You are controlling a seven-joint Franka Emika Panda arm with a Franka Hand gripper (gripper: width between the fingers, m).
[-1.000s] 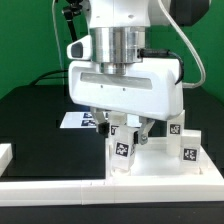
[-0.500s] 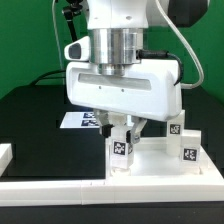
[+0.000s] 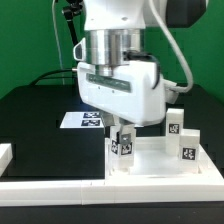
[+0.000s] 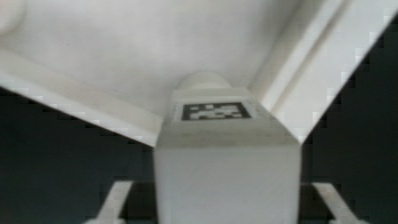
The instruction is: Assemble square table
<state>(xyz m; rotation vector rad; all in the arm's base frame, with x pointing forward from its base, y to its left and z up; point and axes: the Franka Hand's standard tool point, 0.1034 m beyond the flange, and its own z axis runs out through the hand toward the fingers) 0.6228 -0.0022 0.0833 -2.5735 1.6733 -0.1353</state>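
While the gripper point(image 3: 122, 134) stands over the top point(image 3: 150, 158) in the exterior view, its fingers clamp a leg point(image 3: 122, 150) upright at the top's near corner. Seen from the wrist, the leg point(image 4: 222, 150) fills the middle of the frame; any tilt risks cross-threading.

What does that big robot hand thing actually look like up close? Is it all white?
Mostly white. The gripper has a wide, boxy white body with rounded corners, hanging from a ribbed silver metal cylinder. Its two fingers below are small and dark. A black cable loops down beside the arm. I see no markings on the gripper body.
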